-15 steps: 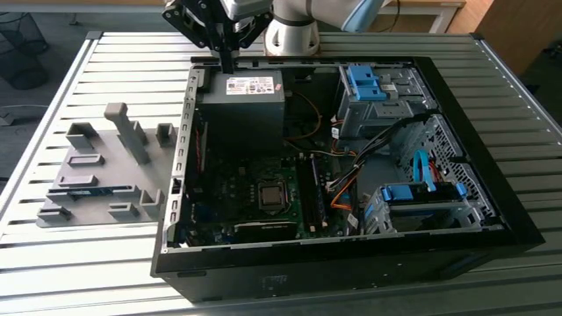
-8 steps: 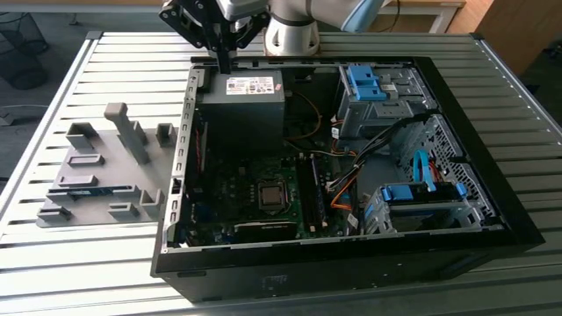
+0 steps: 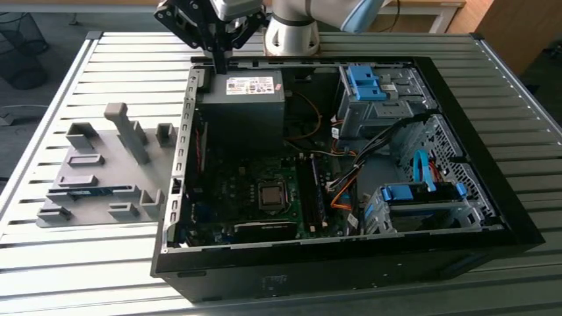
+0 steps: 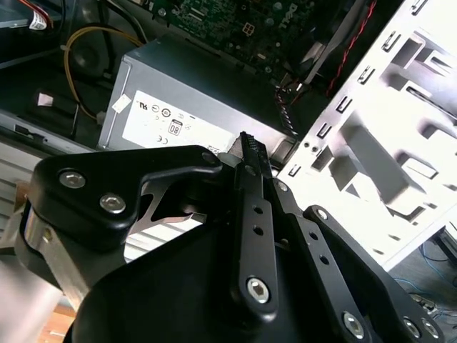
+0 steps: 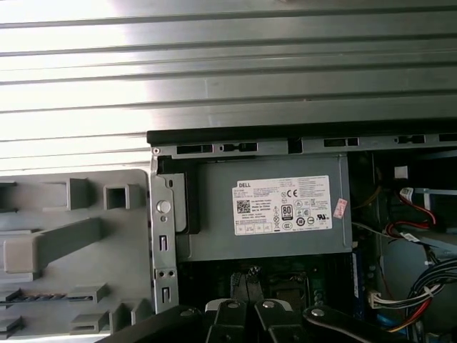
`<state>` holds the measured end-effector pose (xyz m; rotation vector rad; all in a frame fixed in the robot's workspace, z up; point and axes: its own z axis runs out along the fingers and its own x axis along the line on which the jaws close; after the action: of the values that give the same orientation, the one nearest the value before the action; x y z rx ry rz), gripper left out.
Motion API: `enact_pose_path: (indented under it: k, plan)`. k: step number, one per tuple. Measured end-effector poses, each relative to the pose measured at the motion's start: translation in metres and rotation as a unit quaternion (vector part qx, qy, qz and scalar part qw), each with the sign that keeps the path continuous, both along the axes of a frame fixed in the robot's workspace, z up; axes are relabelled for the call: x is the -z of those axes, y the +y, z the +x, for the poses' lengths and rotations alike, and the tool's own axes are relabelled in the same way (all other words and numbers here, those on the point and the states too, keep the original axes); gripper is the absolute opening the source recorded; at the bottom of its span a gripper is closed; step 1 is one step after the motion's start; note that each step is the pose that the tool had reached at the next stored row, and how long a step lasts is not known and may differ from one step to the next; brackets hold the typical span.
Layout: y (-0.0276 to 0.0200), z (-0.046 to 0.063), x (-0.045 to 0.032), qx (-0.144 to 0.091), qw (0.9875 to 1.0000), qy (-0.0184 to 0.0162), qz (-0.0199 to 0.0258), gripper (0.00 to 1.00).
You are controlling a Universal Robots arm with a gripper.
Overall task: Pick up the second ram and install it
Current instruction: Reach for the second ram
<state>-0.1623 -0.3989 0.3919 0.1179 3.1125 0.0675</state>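
1. Case (image 3: pixel 351 266): open black tower on its side on the slatted table (image 3: pixel 131 66), board exposed, nearest me.
2. Ram (image 3: pixel 83 192): 1 blue stick, sitting in a low holder of the grey tray (image 3: pixel 97 148), outside the case on the exterior view's left. Its long axis runs across that view, left to right. I can read no writing on it.
3. Power supply (image 3: pixel 241 105): grey box at the case's far end. It carries 1 white label (image 3: pixel 250 85) with dense print and marks.
4. Gripper (image 3: pixel 218 66): black, fingers pressed together with nothing between them. It points down over the case's far rim, just beside the power supply. The ram lies well apart from it, toward the exterior view's left and nearer me.
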Motion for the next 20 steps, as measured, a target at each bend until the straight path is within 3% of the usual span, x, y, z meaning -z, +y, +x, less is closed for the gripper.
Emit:
enact_pose_path:
  k: [20]
  plan:
    - [0.0,-0.019,0.0004,0.0,1.0,0.0,0.0,0.11]
